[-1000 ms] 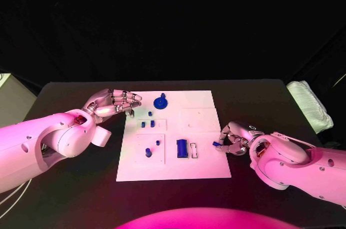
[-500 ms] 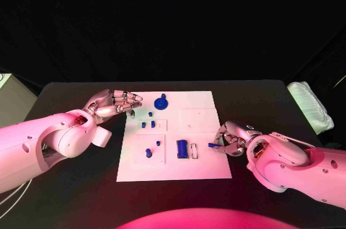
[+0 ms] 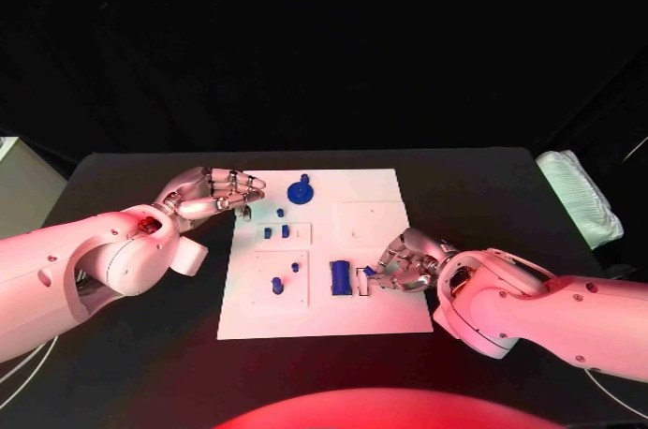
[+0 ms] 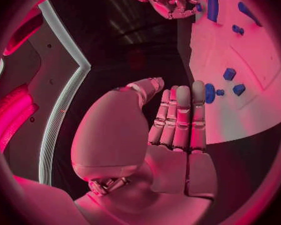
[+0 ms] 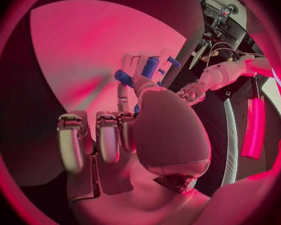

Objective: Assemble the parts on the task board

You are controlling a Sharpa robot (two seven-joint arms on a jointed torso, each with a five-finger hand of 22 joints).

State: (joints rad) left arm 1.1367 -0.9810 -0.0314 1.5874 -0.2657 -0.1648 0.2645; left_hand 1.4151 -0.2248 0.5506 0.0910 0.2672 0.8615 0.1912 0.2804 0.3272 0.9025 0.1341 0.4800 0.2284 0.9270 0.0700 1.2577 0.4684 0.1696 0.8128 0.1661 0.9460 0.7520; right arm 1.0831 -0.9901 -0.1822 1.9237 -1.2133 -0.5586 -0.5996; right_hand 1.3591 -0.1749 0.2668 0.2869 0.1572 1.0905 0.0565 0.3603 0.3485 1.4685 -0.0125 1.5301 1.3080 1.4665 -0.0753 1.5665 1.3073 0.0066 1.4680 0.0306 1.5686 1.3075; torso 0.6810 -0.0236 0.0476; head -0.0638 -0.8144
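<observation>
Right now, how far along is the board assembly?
Early to midway, at a guess. Done: several blue parts already stand in the task board, like the round part at its far end and the block. In hand: the right hand pinches a small blue part over the slot beside that block. Left: seating it; the left hand hovers off the board's far left corner, holding nothing.

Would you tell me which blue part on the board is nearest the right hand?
The long upright block in the board's near half. It lies just beside the right hand; the round disc and small pegs lie farther left or back.
</observation>
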